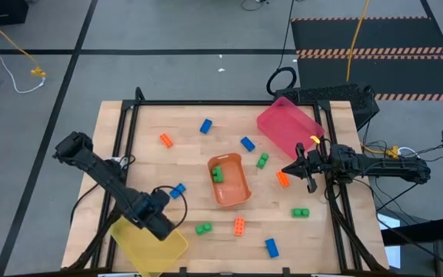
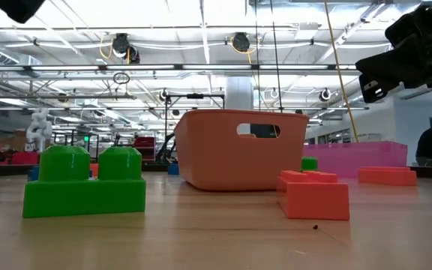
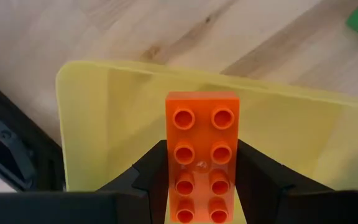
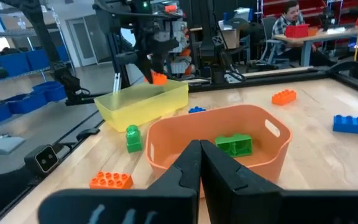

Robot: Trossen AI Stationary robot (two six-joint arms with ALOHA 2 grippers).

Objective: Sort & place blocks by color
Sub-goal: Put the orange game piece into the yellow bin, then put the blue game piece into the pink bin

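My left gripper (image 3: 201, 155) is shut on an orange studded block (image 3: 202, 149) and hangs over the translucent yellow tray (image 1: 148, 245) at the table's near left. In the right wrist view, that block (image 4: 159, 78) shows above the yellow tray (image 4: 143, 99). My right gripper (image 1: 294, 169) is shut and holds nothing. It hovers right of the orange tray (image 1: 230, 179), well above the table near a loose orange block (image 1: 283, 178). A green block (image 1: 217, 175) lies inside the orange tray. Other blue, green and orange blocks lie scattered flat on the wood. My left gripper pinches the orange block by its two long sides (image 3: 169, 168), near one end, between the two fingers (image 3: 148, 168). The fingers come from above, pointing down. The block is lifted clear over the yellow tray, studs facing the wrist camera, its free end sticking out past the fingertips.
The pink tray (image 1: 288, 125) sits at the far right. Loose blocks include blue (image 1: 205, 125), (image 1: 247, 143), (image 1: 178, 191), (image 1: 271, 247), green (image 1: 262, 160), (image 1: 301, 212), (image 1: 204, 228), and orange (image 1: 165, 140), (image 1: 239, 225). Black frame rails run along the table's edges.
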